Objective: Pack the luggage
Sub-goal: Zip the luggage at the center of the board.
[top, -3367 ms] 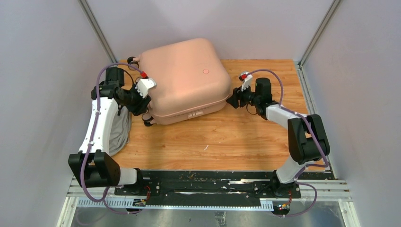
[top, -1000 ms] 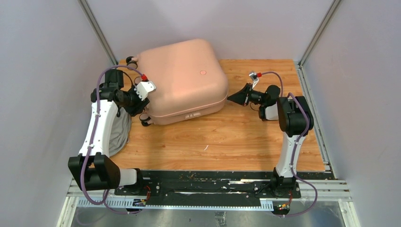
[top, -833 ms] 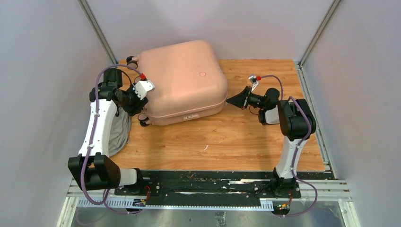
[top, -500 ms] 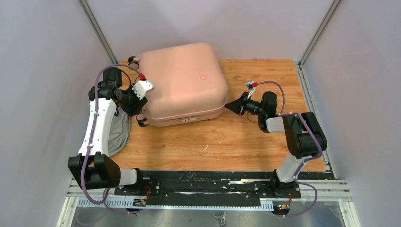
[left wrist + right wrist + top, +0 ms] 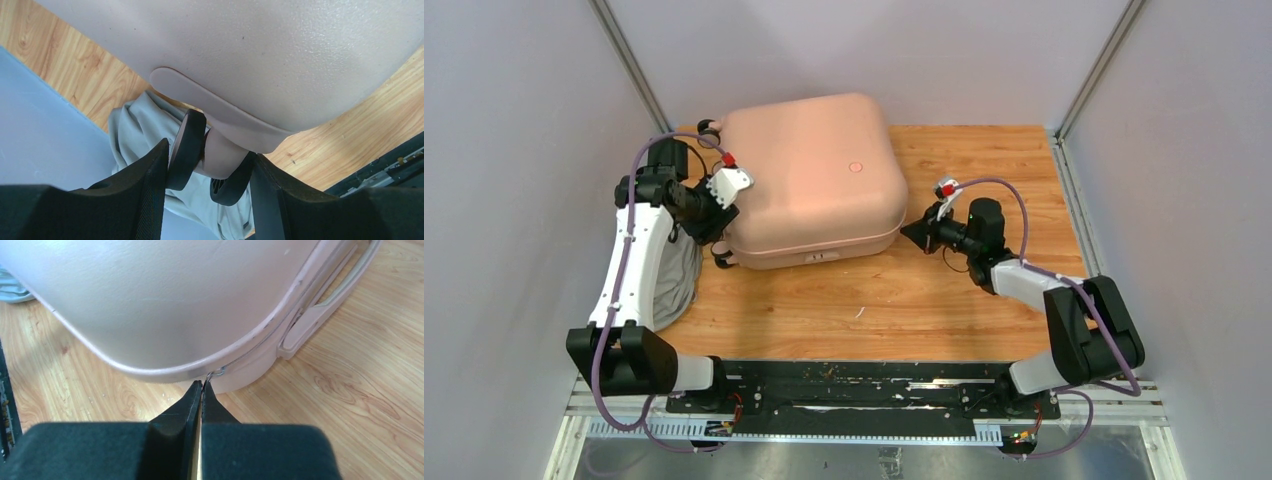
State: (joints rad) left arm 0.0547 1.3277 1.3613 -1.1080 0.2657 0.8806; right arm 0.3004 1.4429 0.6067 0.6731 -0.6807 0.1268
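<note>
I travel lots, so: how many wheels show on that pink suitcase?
2. The far wheel sits at the suitcase's back-left corner; the near wheel, front-left, sits between the fingers of the left gripper. Others may be hidden.

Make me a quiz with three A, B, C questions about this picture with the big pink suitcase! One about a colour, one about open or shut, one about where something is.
1. What colour is the luggage? A. Pale pink. B. Blue. C. Green.
2. How is the right end effector? A. Wide open. B. Holding a cup. C. Shut on the zipper pull.
3. Where is the grey cloth? A. On top of the luggage. B. On the table, left of the luggage. C. In the right end effector.
Answers: A, its shell is pink all over; C, its fingertips pinch together at the small metal pull; B, it lies on the wood beside the luggage's left side.
</note>
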